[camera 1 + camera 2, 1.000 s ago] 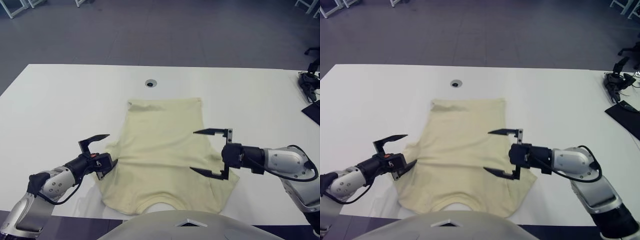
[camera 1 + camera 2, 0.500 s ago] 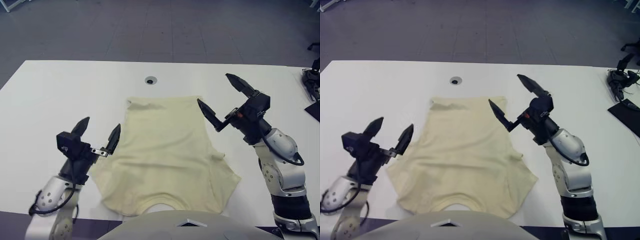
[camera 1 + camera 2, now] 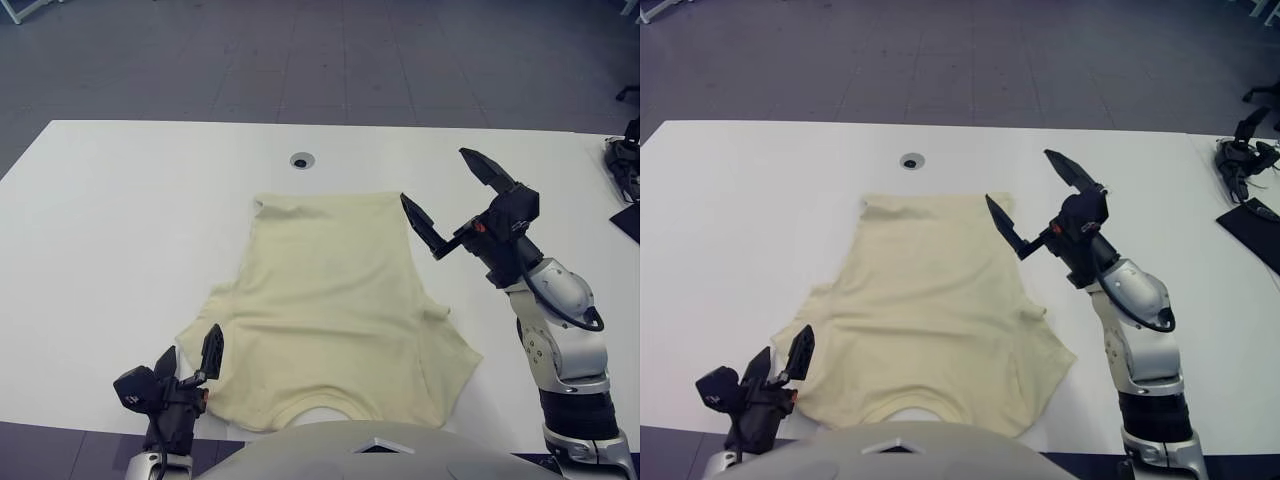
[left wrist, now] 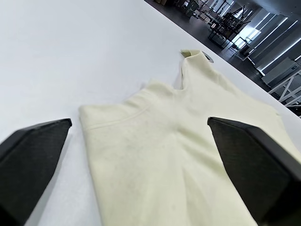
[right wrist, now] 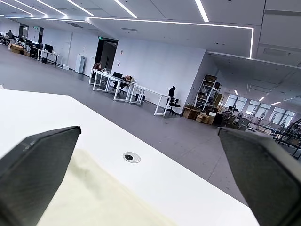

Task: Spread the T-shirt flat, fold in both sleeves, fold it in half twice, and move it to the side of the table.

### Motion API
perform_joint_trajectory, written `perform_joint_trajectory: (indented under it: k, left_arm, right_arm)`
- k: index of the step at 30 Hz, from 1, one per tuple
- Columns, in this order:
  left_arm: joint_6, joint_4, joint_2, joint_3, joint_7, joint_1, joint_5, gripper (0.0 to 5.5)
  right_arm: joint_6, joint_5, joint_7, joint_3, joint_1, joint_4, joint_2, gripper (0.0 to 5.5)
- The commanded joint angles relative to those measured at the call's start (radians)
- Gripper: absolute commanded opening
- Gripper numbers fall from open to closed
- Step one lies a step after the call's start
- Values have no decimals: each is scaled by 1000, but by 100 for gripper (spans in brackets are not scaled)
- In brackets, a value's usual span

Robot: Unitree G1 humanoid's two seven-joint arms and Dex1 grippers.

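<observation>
Nearest the robot, the left claw (image 3: 190, 348) sits low at the near edge of the tabletop (image 3: 120, 200), just beside the T-shirt's left sleeve (image 3: 205, 320). Its fingers are spread wide and hold nothing. It has pulled back and dropped from the raised position it held half a second ago, and a second ago it was at that sleeve. The T-shirt (image 3: 330, 300) lies face-flat with its collar (image 3: 320, 412) toward the robot and its hem toward the far side. Both sleeves are splayed outward, the right sleeve (image 3: 455, 350) showing some creasing. Neither sleeve is folded in. Further out, the right claw (image 3: 436, 177) hangs raised over the hem's right corner, fully open and empty, having lifted off the shirt's right side within the last second. Beyond the hem a round cable port (image 3: 301, 161) is set in the tabletop. Assessment: both claws have released, so spreading appears complete and the sleeve folds come next.
</observation>
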Motion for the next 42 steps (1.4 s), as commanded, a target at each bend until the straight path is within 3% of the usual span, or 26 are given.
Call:
perform_joint_trajectory:
  k: [1, 4, 6, 22, 37, 42]
  left_arm:
    - [-19, 29, -5, 26, 14, -10, 21, 538]
    - [-14, 42, 14, 20, 6, -20, 42, 538]
    - [-3, 41, 23, 25, 9, -37, 39, 510]
    - [129, 37, 73, 41, 67, -139, 45, 242]
    - [84, 39, 35, 68, 71, -134, 49, 18]
    - [26, 27, 38, 46, 49, -117, 100, 4]
  right_arm:
    - [16, -10, 2, -7, 2, -15, 2, 540]
    - [19, -12, 2, -7, 2, -17, 3, 540]
    - [20, -13, 2, -7, 1, -17, 4, 540]
    - [15, -31, -1, -8, 7, -14, 23, 540]
    - [10, -46, 12, 1, 23, -17, 28, 540]
    - [10, -52, 16, 3, 24, -16, 31, 540]
